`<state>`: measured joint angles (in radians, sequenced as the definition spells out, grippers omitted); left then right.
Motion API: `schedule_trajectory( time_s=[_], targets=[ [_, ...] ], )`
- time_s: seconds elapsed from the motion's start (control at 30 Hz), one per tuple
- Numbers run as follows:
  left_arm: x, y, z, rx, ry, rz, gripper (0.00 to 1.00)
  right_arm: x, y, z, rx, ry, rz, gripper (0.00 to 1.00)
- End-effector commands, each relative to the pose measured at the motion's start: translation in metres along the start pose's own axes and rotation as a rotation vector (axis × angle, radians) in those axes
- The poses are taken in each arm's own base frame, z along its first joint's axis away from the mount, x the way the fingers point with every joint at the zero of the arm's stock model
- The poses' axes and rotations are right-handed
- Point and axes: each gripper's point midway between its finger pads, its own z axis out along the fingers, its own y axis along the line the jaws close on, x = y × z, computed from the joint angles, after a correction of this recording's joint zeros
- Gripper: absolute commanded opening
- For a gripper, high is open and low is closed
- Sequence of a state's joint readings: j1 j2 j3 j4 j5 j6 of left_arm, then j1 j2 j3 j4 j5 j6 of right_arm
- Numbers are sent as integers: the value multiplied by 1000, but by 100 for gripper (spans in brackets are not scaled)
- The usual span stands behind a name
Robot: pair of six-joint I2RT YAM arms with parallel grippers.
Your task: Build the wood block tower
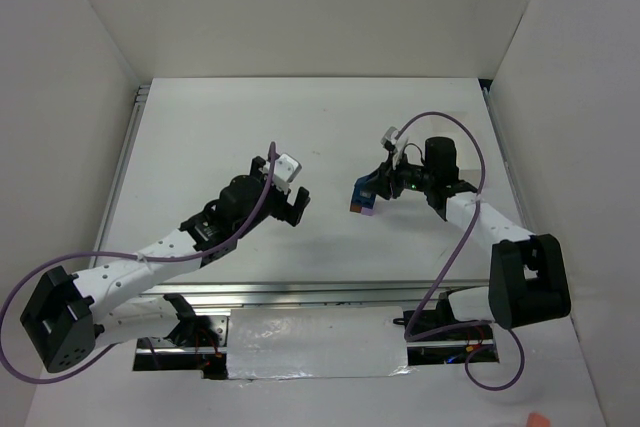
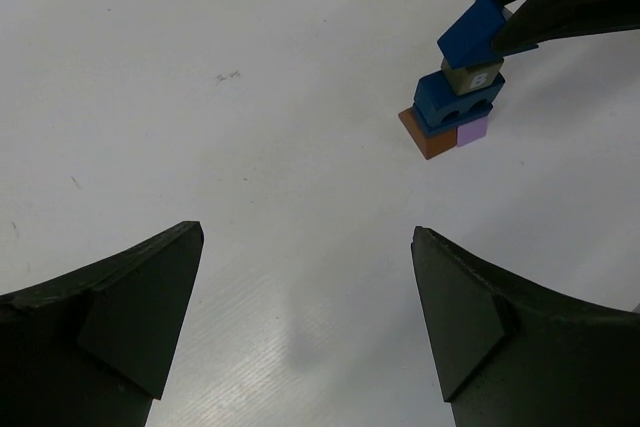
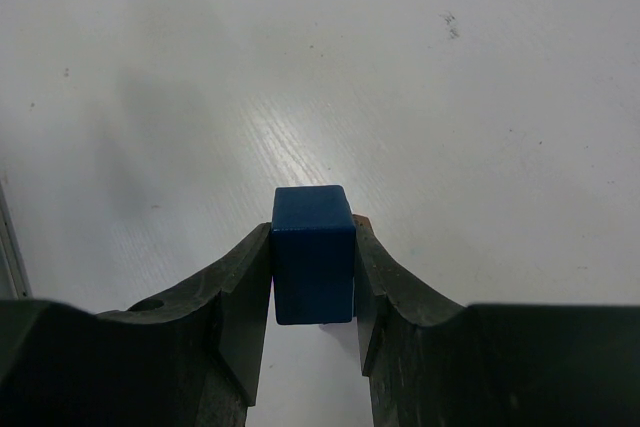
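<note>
clamping a blue block at the top of the tower, mid-table, is the right gripper; the left gripper hangs wide open, apart. the pale label on the tan block is unreadable.

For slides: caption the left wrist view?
Right pincer holds a blue block over the tower; left pincer open in foreground.

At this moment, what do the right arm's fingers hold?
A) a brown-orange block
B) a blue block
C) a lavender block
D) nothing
B: in the right wrist view a blue block sits clamped between the right fingers, and the left wrist view shows it at the top of the wood block tower.
</note>
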<state>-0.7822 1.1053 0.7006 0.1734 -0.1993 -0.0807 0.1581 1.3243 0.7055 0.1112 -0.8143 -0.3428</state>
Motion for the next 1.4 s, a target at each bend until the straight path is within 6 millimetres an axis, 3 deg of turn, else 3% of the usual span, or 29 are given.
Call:
schedule_trajectory(
  time_s=[0.0, 1.37],
  targets=[
    [-38, -2, 1, 12, -104, -4, 99, -18, -9, 0, 17, -22, -45, 15],
    [-37, -5, 3, 32, -98, 10, 99, -14, -9, 6, 10, 33, -85, 22]
  ],
)
